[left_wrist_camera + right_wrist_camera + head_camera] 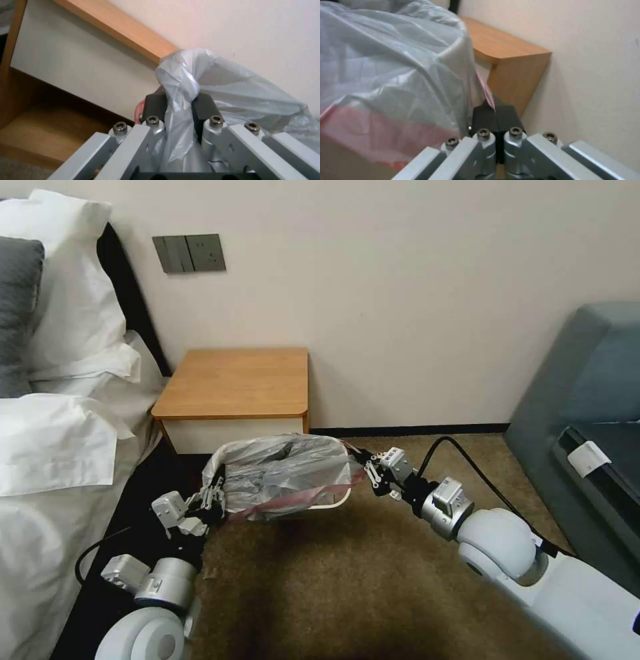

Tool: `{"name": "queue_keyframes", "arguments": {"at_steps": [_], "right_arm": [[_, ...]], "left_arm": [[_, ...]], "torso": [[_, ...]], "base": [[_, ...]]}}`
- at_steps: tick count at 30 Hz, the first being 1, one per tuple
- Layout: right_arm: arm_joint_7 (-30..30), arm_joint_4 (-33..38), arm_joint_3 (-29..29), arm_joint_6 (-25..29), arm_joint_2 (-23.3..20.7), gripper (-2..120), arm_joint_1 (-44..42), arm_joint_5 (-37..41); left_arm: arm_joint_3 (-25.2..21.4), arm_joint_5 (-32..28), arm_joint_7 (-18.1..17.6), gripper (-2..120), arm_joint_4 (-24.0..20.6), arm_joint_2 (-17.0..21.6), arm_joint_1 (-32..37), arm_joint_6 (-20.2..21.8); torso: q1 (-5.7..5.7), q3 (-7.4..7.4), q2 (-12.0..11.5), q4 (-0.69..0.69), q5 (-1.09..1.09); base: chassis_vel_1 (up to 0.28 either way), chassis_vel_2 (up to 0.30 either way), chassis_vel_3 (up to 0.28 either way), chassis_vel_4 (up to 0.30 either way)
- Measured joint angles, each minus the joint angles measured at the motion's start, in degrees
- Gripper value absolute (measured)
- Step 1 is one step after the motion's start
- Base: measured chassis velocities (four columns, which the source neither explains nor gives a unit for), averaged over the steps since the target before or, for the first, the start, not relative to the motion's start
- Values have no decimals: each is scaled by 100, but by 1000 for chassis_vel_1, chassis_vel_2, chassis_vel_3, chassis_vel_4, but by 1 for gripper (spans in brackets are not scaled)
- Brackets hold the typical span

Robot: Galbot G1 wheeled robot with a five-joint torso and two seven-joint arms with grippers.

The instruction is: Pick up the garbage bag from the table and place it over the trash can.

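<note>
Below, the table [233, 380] stood against the wall, behind both hands, with the trash can [327, 505] on the carpet just in front of it. Between the two hands the garbage bag [287, 473] was stretched open across the can's mouth, its film draped over the rim on the far side and its pinkish-red edge hanging down the near side. At one end, the left gripper [215, 493] was clamped on a bunched fold of film, which stood up between its dark pads [154, 105]. At the other end, the right gripper [494, 115] pinched the pink hem, with its jaws pressed together. By its look the film was very light, limp and slippery; it would likely tear if pulled hard. A hold on the doubled hem at opposite ends seemed the safest, since that edge appeared the thickest.
</note>
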Motion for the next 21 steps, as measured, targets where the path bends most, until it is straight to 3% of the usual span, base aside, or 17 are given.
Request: {"name": "queue_keyframes", "arguments": {"at_steps": [7,15,21], "right_arm": [[9,101,-100,-24,-52,0,-85,-246],[769,221,-603,-175,38,0,-249,-1513],[864,174,-634,-137,132,0,-307,-2648]], "left_arm": [[-27,-365,-449,10,-108,-48,-99,190],[60,-755,-1233,10,-329,-170,-155,602],[55,-648,-1364,10,-310,-144,-166,677]], "torso": [[0,0,0,0,0],[0,0,0,0,0],[0,0,0,0,0]], "base": [[0,0,0,0],[0,0,0,0],[0,0,0,0]]}}
